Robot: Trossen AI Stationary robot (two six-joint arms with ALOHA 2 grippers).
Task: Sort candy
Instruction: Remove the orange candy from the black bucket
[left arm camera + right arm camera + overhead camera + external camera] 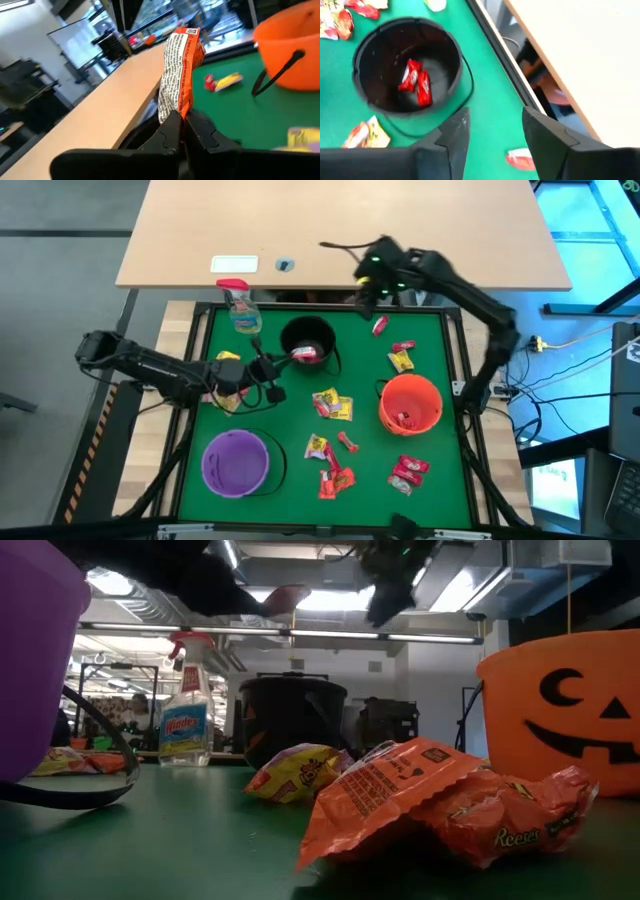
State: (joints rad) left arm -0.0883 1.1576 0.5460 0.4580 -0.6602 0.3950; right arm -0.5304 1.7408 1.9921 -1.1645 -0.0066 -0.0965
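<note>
My left gripper (285,362) reaches in from the table's left and is shut on an orange-and-white candy packet (179,65), which it holds over the black bucket (307,345). Two red candies (417,82) lie on that bucket's floor. My right gripper (495,120) hangs open and high above the mat's far edge, holding nothing. Far below its fingers a red candy (520,159) lies flat on the green mat. More candy (332,406) lies scattered across the mat's middle and near side. My left gripper pinches one end of the packet (172,107) between its two fingers. The fingers come roughly level from the table's left. The rest of the packet sticks out past the fingertips, lifted clear above the black bucket's opening.
An orange pumpkin bucket (410,402) stands at the right and a purple bucket (236,460) at the near left. A spray bottle (240,308) stands at the far left corner. A wooden table (340,230) lies beyond the mat's far edge. Orange packets (440,800) lie near the front edge.
</note>
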